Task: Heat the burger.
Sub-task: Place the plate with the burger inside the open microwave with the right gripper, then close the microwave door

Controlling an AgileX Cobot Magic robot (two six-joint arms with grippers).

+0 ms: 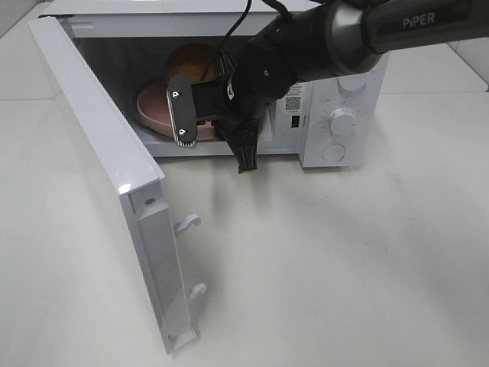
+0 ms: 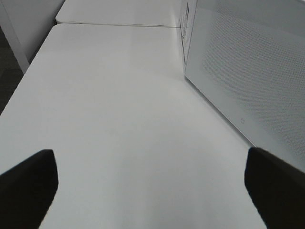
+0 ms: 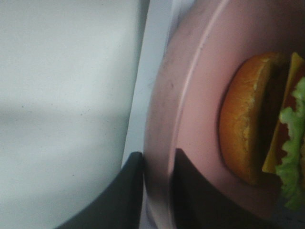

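Burger (image 1: pixel 191 63) is inside the microwave (image 1: pixel 348 92), toward the back of the cavity, on a pink plate (image 1: pixel 153 107) that's clearly wider than it is. Up close from the right wrist you can see the golden bun, a yellow cheese slice and the green lettuce frill, with bare plate between the burger and the rim. The microwave door (image 1: pixel 99 145) hangs wide open, swung out to the front, and its two white latch hooks (image 1: pixel 187 223) stick out of the free edge. The right arm reaches in through the microwave's opening, and the right gripper (image 3: pixel 158 153) sits at the plate's front rim, just inside the mouth of the microwave. Its jaws are narrow, with one finger (image 3: pixel 128 191) outside the rim and the other over the plate's surface. Honestly I can't tell if they're pinching the rim or only sitting right beside it. The left gripper (image 2: pixel 150 157) is outside the microwave, over the white table (image 2: pixel 119 95), next to a dotted white panel of the microwave. Its jaws are spread wide with nothing between them.
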